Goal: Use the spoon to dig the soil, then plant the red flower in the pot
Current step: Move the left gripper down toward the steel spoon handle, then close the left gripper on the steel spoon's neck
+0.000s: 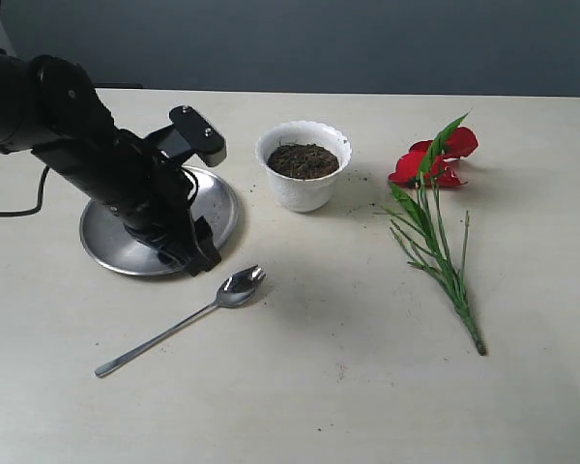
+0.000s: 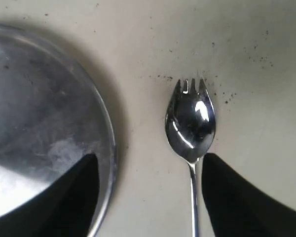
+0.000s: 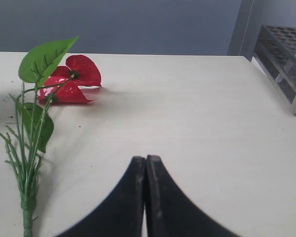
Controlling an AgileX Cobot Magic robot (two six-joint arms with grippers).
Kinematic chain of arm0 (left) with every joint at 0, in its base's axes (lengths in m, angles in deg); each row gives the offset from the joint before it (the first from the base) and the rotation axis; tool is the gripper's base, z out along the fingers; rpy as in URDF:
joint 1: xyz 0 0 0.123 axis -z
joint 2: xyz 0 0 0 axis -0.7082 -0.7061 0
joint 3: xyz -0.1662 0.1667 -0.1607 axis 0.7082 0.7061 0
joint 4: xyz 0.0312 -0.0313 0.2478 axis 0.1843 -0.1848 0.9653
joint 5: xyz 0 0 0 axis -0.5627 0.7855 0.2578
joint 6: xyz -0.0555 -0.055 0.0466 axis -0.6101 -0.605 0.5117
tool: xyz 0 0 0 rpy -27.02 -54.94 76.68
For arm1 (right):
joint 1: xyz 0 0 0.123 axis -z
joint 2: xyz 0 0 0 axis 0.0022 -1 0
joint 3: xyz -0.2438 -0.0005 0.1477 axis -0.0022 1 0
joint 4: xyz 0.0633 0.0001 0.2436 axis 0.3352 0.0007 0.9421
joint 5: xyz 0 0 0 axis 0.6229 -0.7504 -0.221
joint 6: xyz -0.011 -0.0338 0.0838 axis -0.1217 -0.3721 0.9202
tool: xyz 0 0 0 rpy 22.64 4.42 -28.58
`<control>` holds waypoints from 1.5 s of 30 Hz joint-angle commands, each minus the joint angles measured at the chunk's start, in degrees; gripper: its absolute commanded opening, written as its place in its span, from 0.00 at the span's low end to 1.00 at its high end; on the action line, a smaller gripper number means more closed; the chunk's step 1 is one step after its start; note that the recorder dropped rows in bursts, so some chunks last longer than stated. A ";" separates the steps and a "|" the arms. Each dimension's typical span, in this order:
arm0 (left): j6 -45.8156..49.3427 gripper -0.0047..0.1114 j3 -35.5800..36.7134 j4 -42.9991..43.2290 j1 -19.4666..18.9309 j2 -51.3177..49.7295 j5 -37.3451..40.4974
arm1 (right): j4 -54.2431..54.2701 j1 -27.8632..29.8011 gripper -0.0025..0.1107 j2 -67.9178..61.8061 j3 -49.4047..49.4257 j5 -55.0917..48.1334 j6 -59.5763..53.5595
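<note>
Evidently nothing begun | spork-tipped spoon (image 2: 190,123) ungrasped, left gripper (image 2: 148,195) spread above | soil (image 1: 303,160) undug | red flower (image 1: 435,162) unplanted, right gripper (image 3: 146,192) closed empty

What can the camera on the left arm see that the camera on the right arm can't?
Only the left wrist view shows the spoon with its notched tip, lying beside the round steel plate, with the open left hand above them.

Only the right wrist view shows the red flower lying flat on its side, a rack at the table's far edge, and the right hand shut on nothing.

Both show the pale table with a few specks of soil scattered on it. Neither shows the pot.
</note>
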 commanded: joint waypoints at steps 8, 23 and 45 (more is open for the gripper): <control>1.10 0.54 -0.32 0.54 0.57 -5.17 0.94 | -0.14 0.15 0.02 0.18 0.27 0.70 -0.06; -7.01 0.52 -0.32 1.12 2.91 -6.04 3.66 | -0.14 0.15 0.02 0.18 0.27 0.70 -0.06; -20.27 0.50 -0.32 14.26 6.92 -6.04 1.89 | -0.14 0.15 0.02 0.18 0.27 0.70 -0.06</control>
